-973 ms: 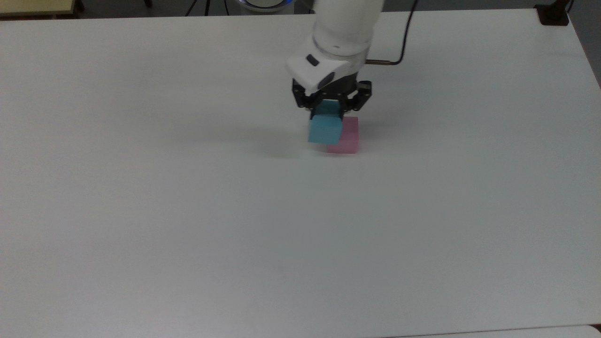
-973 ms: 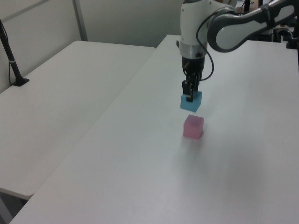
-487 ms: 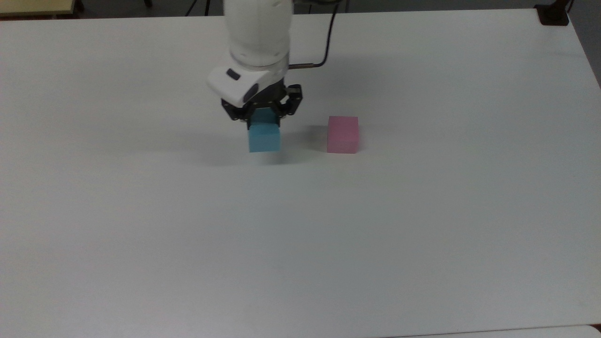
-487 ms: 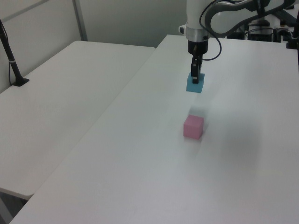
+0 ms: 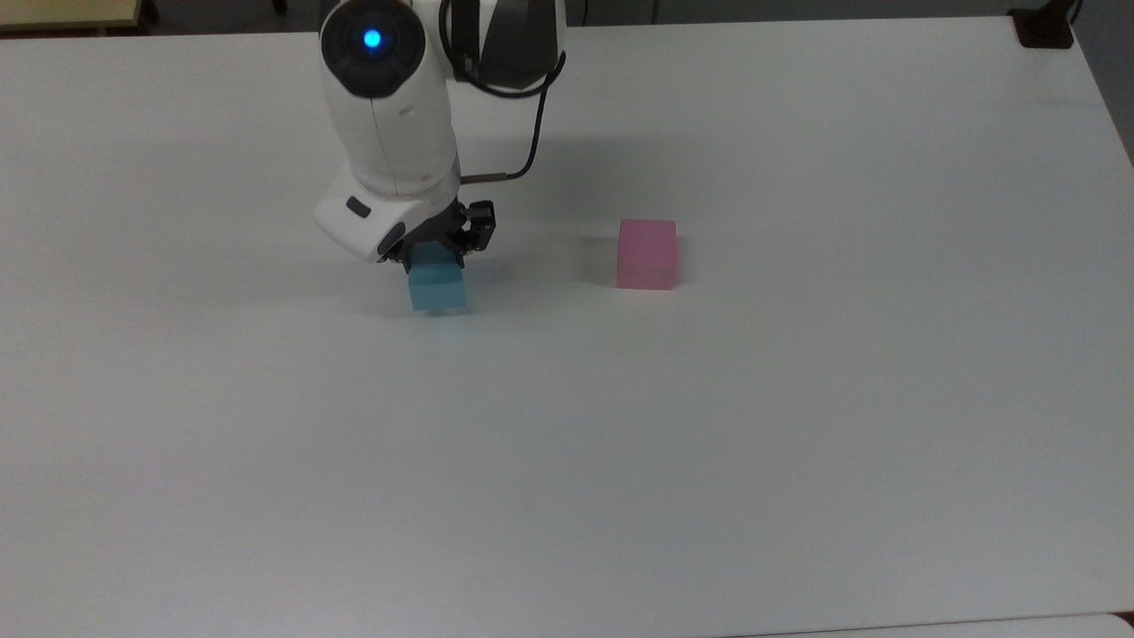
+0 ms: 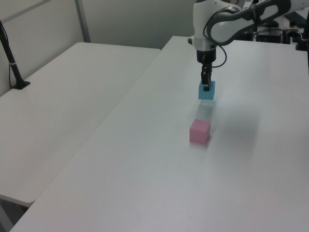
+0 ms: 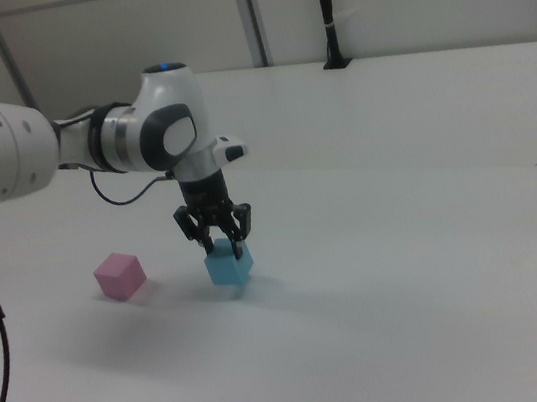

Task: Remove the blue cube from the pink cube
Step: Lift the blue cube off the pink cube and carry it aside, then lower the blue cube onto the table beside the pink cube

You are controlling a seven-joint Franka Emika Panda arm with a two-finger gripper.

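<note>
Pincer (image 7: 221,249) down low over the white table (image 5: 709,443), its two black fingers (image 7: 234,238) clamped on the upper part of the blue cube (image 5: 438,288). Arm (image 5: 390,115) white, reaching in from the far edge in the top view; a lit blue dot on one of its joints. Black cable loops from the wrist.

Blue cube: held upright, faces roughly square to the table edges. In the right view its base looks to be at or just above the table surface; cannot tell whether it touches. A soft shadow lies beneath and around it.

Pink cube (image 5: 648,254): sits alone on the table, nothing on top of it. In the top view it is to the right of the blue cube, well apart, at about the same depth. In the right view it is to the left of the blue cube; in the left view it is nearer the camera, with the blue cube beyond it.

Surroundings, noted from the left view: a second white table (image 6: 63,106) runs alongside on the left view's left, with a black post (image 6: 12,60) standing on a foot at its far side. In the right view a similar black post (image 7: 326,10) rises from the rear table edge against pale wall panels.
</note>
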